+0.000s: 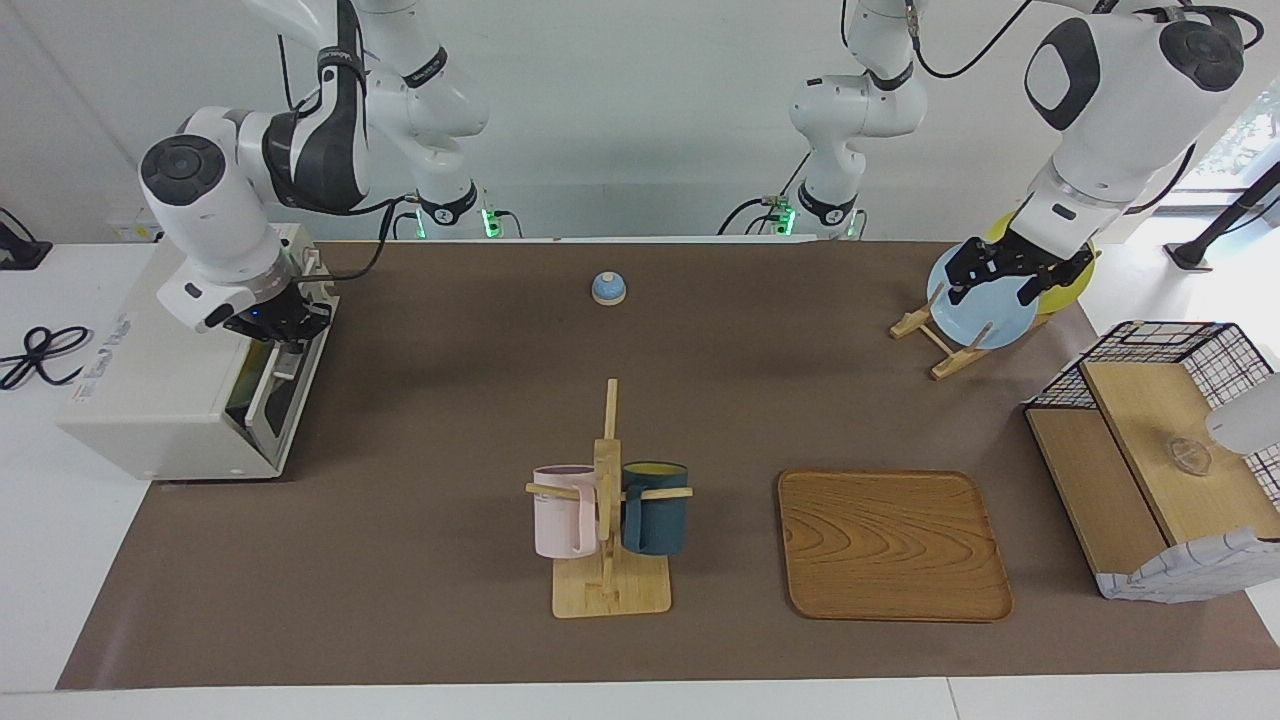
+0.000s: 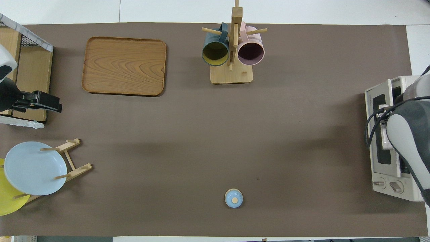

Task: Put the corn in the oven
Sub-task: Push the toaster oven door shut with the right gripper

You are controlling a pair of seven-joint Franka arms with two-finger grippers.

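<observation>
Scene: a brown tabletop [image 1: 450,620] with four white robot arms at the top of the facing view.
Oven: an off-white toaster oven [image 1: 150,390] at the left edge of the facing view, at the right arm's end.
Oven door: the dark-glass door [image 2: 379,111] is tilted up towards the oven's front, still partly open; a clear gap is left at its top.
Corn: not visible in either view. If it is in the oven, the raised door hides it.
Right claw: the right claw [image 1: 275,325] is closed with nothing seen between its tips, set at the door's upper edge, in the upper left of the facing view.
Left claw: the left claw [image 1: 1010,275] waits spread and empty in the upper right of the facing view, where it overlaps a light blue plate [image 1: 985,325].
Key relation: the door lies directly under and against the right claw's tips, its long edge running up and down the overhead frame.
Nearer arm: the right one by far; the left is well apart.
Judgement: only a last push to seat the door seems left.
</observation>
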